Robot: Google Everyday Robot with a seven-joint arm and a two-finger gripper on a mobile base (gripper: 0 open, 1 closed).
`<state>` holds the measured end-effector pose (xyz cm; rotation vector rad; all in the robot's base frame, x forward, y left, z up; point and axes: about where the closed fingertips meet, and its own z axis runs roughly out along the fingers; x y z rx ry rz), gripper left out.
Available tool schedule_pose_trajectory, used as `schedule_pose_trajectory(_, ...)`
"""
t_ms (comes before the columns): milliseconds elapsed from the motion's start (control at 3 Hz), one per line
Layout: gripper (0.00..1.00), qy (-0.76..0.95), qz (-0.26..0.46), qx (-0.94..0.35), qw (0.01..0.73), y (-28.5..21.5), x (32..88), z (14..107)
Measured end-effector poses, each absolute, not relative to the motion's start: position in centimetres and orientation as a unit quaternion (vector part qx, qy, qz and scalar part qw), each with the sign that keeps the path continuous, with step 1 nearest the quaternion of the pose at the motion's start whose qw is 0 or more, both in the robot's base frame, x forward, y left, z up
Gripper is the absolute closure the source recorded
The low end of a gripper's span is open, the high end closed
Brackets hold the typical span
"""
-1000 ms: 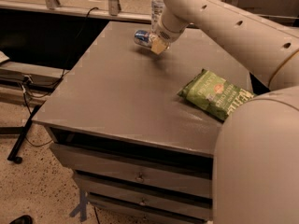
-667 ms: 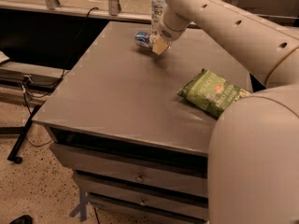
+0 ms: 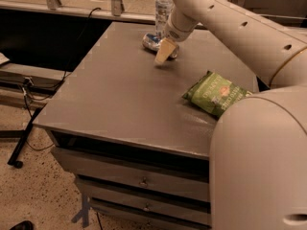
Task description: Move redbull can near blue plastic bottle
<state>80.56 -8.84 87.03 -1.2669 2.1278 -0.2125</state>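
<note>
The redbull can (image 3: 151, 41) lies on its side on the grey table (image 3: 120, 95), near the far edge. The blue plastic bottle (image 3: 163, 7) stands upright just behind it, a short gap away. My gripper (image 3: 165, 51) hangs over the can's right end, low above the table. One cream finger (image 3: 162, 54) shows in front of the can, slanting away from it; the other is hidden behind the wrist. The can rests on the table and is not gripped.
A green snack bag (image 3: 216, 94) lies on the right side of the table. My arm (image 3: 230, 23) reaches in from the right above it. Drawers (image 3: 139, 178) sit below the table front. A dark shelf with cables (image 3: 29, 80) stands to the left.
The visible finger has swung outward, towards the camera and away from the can. The can has shifted slightly to the right, and the bottle has stayed where it was.
</note>
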Motion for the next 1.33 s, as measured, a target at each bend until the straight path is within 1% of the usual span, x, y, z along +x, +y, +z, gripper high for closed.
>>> schedule_pose_trajectory(333,0.00,0.811,-0.081,-0.482,0.323,-8.9,80.6,87.1)
schedule_pose_trajectory(667,0.00,0.812,-0.082,-0.454,0.356,-10.4,79.5,89.9)
schedule_pose_trajectory(1000,0.00,0.805,-0.059,-0.420,0.415,-13.3,77.4,94.8)
schedule_pose_trajectory(1333,0.00,0.789,-0.018,-0.379,0.483,-17.9,74.1,100.2)
